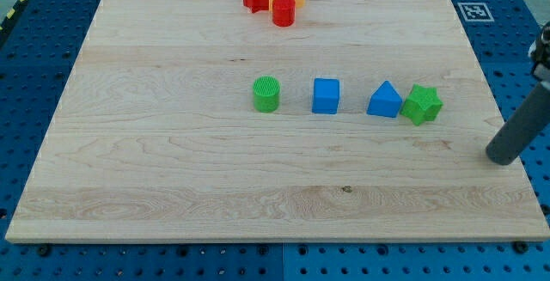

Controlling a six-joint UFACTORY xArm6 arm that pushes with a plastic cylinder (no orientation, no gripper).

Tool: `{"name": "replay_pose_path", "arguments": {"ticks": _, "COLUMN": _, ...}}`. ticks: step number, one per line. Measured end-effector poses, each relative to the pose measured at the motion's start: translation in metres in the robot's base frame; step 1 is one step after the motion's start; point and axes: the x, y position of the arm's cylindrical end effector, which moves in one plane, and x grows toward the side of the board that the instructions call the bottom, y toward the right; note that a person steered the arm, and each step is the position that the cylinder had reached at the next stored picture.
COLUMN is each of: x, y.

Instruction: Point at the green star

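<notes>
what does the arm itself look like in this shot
Only a straight dark rod shows, dark grey to black, plain and round, entering from the view's right edge. My tip is its blunt lower end, right of the green star. No cables or markings are visible.

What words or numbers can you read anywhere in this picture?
None: no words or numbers show anywhere.
The only sign is a black-and-white square marker on the blue table, past the wooden board's top right corner; it is a pattern, not letters.
The blocks carry no labels.
</notes>
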Motion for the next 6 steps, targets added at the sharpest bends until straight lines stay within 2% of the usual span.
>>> {"name": "replay_pose_path", "arguments": {"ticks": 2, "x": -0.024, "y": -0.061}}
{"name": "replay_pose_path", "arguments": {"ticks": 4, "x": -0.044, "y": -0.059}}
{"name": "replay_pose_path", "arguments": {"ticks": 6, "x": -0.045, "y": -0.059}}
